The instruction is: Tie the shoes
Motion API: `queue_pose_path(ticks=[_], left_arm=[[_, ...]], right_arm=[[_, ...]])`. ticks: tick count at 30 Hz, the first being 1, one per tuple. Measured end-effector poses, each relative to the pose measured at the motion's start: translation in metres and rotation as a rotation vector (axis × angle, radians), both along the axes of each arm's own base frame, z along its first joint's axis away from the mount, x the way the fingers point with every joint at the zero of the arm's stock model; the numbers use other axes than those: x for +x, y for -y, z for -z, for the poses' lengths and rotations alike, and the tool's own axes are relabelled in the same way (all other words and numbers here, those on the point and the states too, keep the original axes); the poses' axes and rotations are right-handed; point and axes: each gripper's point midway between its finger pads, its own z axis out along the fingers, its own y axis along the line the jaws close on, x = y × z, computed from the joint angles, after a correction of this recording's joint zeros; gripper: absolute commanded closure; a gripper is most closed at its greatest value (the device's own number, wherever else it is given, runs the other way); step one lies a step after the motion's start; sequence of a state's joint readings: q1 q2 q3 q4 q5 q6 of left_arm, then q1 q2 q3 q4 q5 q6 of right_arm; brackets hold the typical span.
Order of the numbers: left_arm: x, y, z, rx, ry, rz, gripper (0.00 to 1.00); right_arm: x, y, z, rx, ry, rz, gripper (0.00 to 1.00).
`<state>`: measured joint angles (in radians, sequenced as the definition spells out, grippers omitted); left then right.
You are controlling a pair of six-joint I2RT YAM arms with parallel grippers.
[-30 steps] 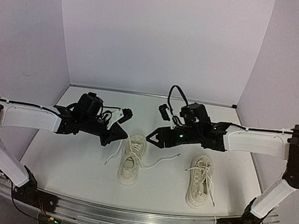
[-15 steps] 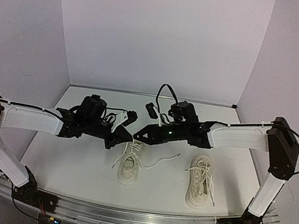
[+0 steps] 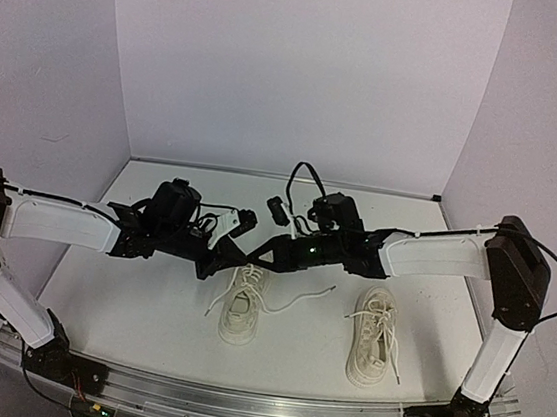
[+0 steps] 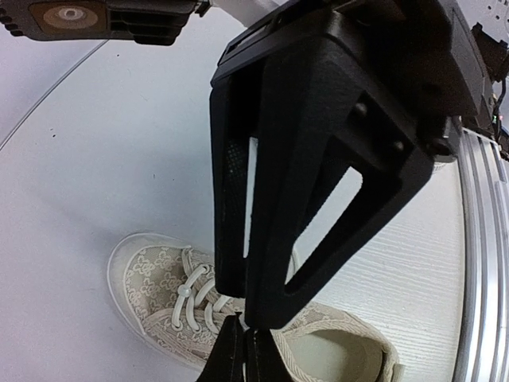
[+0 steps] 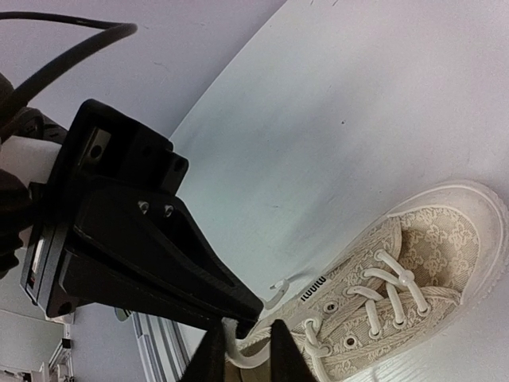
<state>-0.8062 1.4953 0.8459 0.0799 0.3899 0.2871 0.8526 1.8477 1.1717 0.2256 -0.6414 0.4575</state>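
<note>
Left gripper seemingly meets right gripper

Your left sneaker and right sneaker stand upright side by side, well apart, cream and patterned, toes pointing away, white laces untied

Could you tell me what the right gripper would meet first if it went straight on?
Probably the white lace, which sits just ahead of the right gripper; right behind it is the shut left gripper, though depth is unclear.
</note>
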Motion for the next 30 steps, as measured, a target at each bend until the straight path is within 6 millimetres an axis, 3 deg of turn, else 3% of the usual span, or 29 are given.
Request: queue_pose_path(ticks=[2,4,11,14,21,24,30], left_arm=[[0.000,0.000,0.000,0.001,0.000,-0.001,1.00],[0.001,0.000,0.001,0.002,0.001,-0.004,0.99],[0.004,-0.002,0.003,0.011,0.008,-0.023,0.63],[0.001,-0.005,0.008,0.007,0.016,-0.028,0.53],[-0.006,-0.013,0.016,-0.011,0.024,-0.032,0.45],[-0.003,-0.009,0.009,-0.047,0.047,-0.036,0.34],[0.003,0.000,0.011,-0.082,0.057,-0.035,0.31]], right_arm=[[-0.001,-0.001,-0.001,0.003,-0.001,-0.006,1.00],[-0.002,-0.001,-0.001,0.006,0.002,-0.010,1.00],[0.002,0.001,0.000,-0.012,0.009,0.016,1.00],[0.006,0.004,-0.002,-0.020,0.023,0.044,1.00],[0.013,0.008,-0.020,-0.005,0.067,0.092,1.00],[0.014,0.010,-0.019,-0.010,0.068,0.103,1.00],[0.013,0.014,-0.013,-0.025,0.060,0.113,1.00]])
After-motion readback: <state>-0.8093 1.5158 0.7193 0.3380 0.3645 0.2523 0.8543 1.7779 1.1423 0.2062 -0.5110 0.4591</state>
